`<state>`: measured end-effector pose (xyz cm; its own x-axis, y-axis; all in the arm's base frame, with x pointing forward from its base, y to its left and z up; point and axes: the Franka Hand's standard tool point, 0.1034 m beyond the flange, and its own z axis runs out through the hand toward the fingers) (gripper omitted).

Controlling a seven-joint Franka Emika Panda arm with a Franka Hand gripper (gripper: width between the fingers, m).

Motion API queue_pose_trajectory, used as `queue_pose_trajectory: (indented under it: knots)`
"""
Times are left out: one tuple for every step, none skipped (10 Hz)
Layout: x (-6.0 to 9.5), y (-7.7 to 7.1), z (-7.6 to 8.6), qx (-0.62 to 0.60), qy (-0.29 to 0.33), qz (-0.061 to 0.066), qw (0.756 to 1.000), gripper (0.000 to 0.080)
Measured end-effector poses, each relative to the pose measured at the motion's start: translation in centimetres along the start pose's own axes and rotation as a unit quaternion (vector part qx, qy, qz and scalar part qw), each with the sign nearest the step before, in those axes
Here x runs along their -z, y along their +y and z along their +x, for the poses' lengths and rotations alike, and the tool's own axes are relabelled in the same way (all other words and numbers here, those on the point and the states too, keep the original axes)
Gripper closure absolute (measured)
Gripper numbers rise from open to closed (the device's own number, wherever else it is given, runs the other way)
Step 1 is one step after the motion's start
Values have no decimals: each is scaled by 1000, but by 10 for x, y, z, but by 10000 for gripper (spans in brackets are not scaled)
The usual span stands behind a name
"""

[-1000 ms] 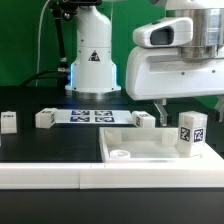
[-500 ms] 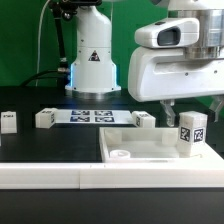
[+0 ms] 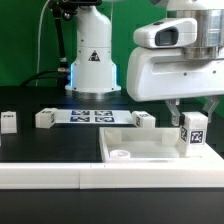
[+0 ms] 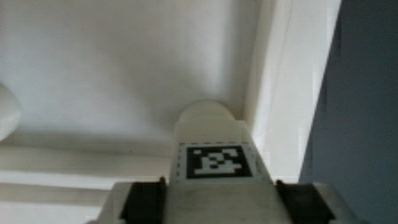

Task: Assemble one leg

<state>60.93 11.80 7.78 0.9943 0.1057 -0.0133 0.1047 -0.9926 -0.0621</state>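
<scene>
The leg (image 3: 192,131) stands upright, slightly tilted, on the big white panel (image 3: 150,148) toward the exterior view's right edge of the worktop, near the panel's raised rim. The gripper (image 3: 192,108) hangs right over it, and in the wrist view its two fingers (image 4: 143,201) sit on either side of the tagged post (image 4: 217,150), clamped on it as far as I can see. Back along the far side of the table lies the marker board (image 3: 90,116), with other small white pieces (image 3: 44,118) beside it.

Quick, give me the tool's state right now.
Tool: shut on the small white plastic tagged leg post, which stands on the large white square panel.
</scene>
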Motion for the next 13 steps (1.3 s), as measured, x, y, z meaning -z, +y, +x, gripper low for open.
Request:
queue_pose_trajectory:
  knots:
    - [1, 2, 1, -54, 1, 3, 999, 508]
    - [0, 0, 1, -157, 6, 11, 988, 508]
    - [0, -3, 1, -215, 9, 11, 977, 508]
    - [-1, -4, 0, -282, 10, 10, 959, 508]
    - [-1, -6, 0, -337, 10, 9, 941, 507]
    - [-2, -7, 0, -380, 12, 8, 925, 507]
    - [-3, -8, 0, -439, 15, 11, 898, 507]
    - [-3, -9, 1, -493, 16, 12, 870, 507]
    - [-3, -10, 1, -540, 15, 14, 842, 507]
    - [-2, -9, 2, -572, 12, 18, 820, 507]
    - [-2, -9, 2, -593, 9, 22, 805, 507]
    - [-2, -9, 2, -607, 8, 24, 795, 507]
    - [-2, -10, 2, -619, 6, 26, 785, 408]
